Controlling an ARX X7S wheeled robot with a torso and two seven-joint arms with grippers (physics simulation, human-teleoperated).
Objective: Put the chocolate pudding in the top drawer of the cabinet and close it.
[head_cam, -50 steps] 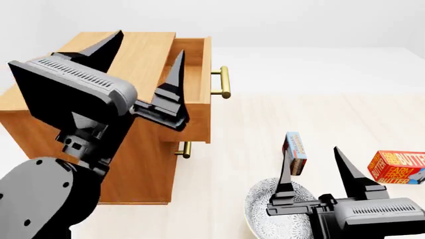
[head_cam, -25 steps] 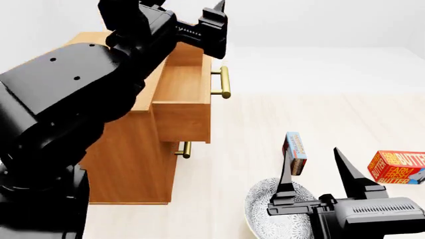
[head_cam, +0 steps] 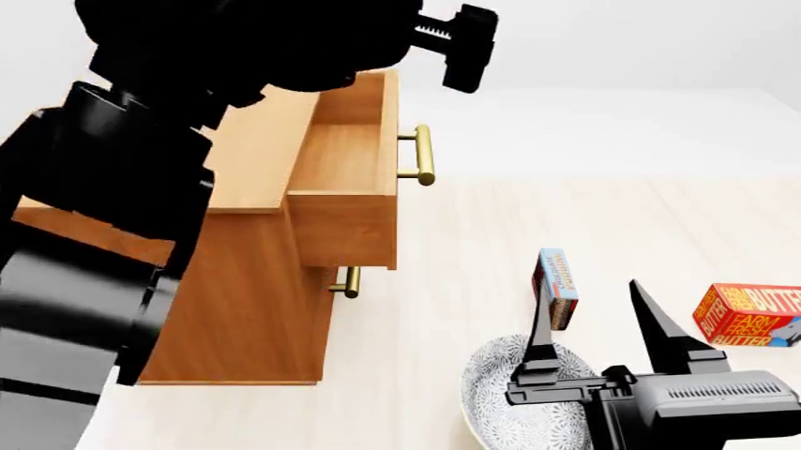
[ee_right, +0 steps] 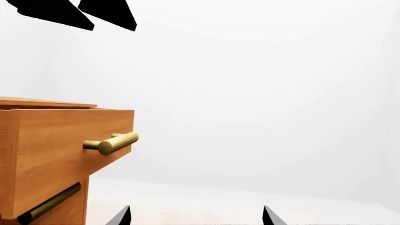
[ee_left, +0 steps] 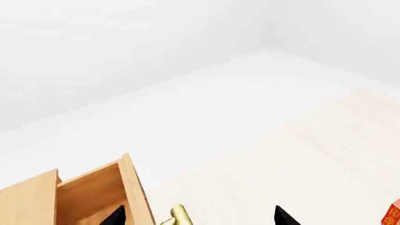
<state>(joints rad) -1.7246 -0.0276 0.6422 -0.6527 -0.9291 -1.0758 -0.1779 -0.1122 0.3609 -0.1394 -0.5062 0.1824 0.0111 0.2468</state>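
Left arm [head_cam: 188, 112] higher above top drawer [head_cam: 344, 178]

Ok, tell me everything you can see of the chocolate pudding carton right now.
The chocolate pudding is a small slim carton standing upright on the pale floor, with a blue top face carrying an orange-red printed panel, a red side and a dark lower end. Nothing grips it: the right claw sits open just in front of it. A patterned plate lies nearer the robot, and the top drawer stands open.
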